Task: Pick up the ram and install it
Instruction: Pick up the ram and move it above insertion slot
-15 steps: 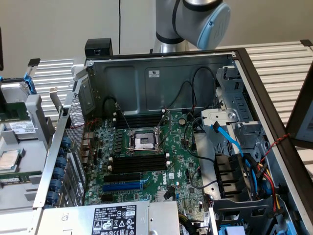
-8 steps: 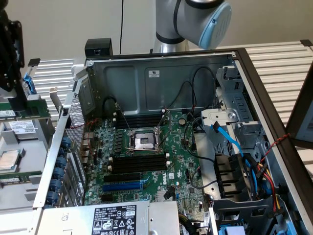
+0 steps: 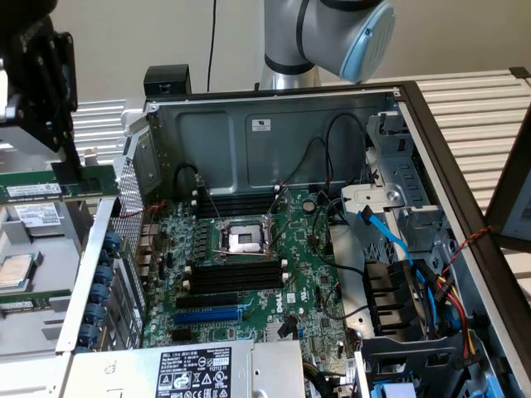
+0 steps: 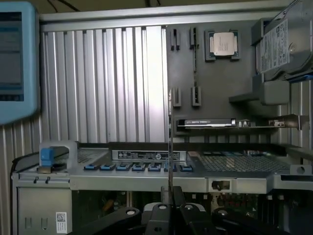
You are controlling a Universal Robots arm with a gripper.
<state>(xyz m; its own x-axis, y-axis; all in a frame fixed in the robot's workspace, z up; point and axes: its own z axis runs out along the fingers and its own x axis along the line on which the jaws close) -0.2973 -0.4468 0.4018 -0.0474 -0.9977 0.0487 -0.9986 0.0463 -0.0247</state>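
The slatted counter [image 3: 473, 108] carries an open case [image 3: 274, 124]. Pick-up is judged complete: the fingers [image 3: 73, 149] are clenched on the ram [image 3: 50, 184], which is held outside the case at the exterior view's left, well apart from the black slots [image 3: 236, 274]. Installation is outstanding and calls for the ram to be lined up along a slot.

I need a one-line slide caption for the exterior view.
Robot hand gripping the ram at the exterior view's left, outside the open computer case with its motherboard exposed.

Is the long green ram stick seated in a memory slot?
No, the long green ram stick is in the black tool, outside the grey metal case.
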